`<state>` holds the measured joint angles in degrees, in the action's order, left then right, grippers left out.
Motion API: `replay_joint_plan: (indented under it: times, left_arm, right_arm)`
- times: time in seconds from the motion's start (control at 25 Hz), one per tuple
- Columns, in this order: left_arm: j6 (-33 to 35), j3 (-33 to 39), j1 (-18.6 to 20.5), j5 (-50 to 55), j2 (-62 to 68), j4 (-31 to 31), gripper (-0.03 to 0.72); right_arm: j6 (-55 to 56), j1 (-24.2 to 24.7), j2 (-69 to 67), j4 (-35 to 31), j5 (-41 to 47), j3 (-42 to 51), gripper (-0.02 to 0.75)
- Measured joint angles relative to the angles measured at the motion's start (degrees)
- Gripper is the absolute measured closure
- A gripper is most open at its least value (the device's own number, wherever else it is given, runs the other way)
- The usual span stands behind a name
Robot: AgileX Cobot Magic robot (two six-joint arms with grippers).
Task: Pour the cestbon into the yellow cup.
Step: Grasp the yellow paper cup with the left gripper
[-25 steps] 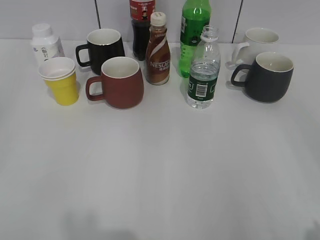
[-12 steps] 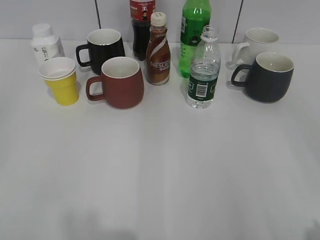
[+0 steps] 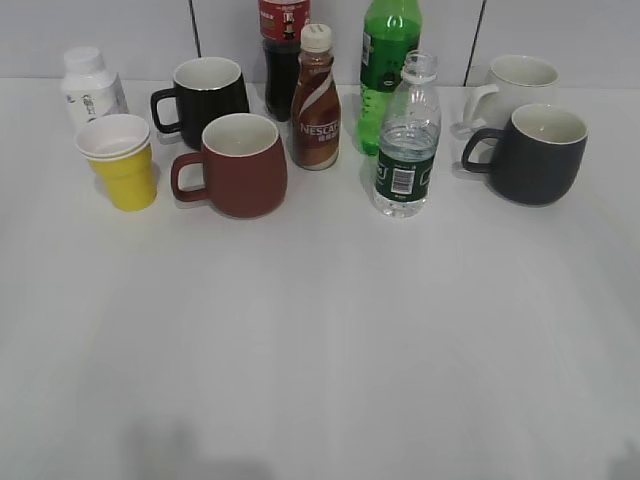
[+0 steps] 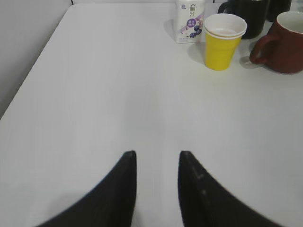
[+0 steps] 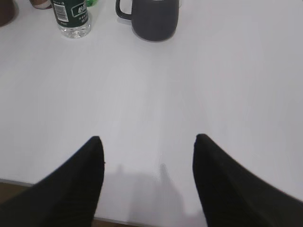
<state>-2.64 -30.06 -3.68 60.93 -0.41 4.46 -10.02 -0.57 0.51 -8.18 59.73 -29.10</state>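
The cestbon, a clear capless bottle with a dark green label, stands upright right of the middle; its lower part shows in the right wrist view. The yellow cup stands upright at the far left, also in the left wrist view. My left gripper is open and empty over bare table, well short of the cup. My right gripper is wide open and empty near the table's front edge, far from the bottle. Neither gripper shows in the exterior view.
A maroon mug, black mug, Nescafe bottle, green soda bottle, cola bottle, white milk bottle, dark grey mug and white mug crowd the back. The table's left edge shows.
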Motion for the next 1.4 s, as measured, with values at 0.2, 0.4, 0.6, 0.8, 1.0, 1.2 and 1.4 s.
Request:
replay_joint_plan:
  times: [0.2, 0.4, 0.6, 0.8, 1.0, 1.2, 1.4]
  left_arm:
    - [0.0, -1.0, -1.1, -3.6, 0.1, -0.4, 0.454]
    - [0.0, -1.1, -1.3, -18.7, 3.5, -0.4, 0.454]
    - [0.0, 2.1, -1.3, -35.8, 13.0, -0.6, 0.454]
    - [0.0, 4.7, -1.3, -56.6, 28.9, -3.3, 0.451]
    - [0.0, 4.8, -1.3, -77.1, 46.4, -4.0, 0.444]
    - [-0.4, 5.4, -2.0, -84.5, 60.3, -3.1, 0.444]
    - [-0.7, 11.3, -5.5, -95.4, 67.0, -3.0, 0.444]
  right_arm:
    - [0.0, 0.0, 0.0, -1.1, -0.4, -0.2, 0.29]
    - [0.0, 0.0, -3.0, -2.2, -11.3, -0.7, 0.29]
    - [0.0, 0.0, -12.1, -4.9, -25.9, 0.5, 0.29]
    - [-0.3, -3.5, -22.2, -5.9, -37.5, 0.7, 0.29]
    - [-1.3, -8.2, -35.8, -5.5, -51.9, 0.7, 0.29]
    - [-1.4, -12.4, -51.7, -5.7, -66.5, 0.7, 0.29]
    - [-1.3, -16.8, -62.7, -4.9, -81.1, 0.7, 0.29]
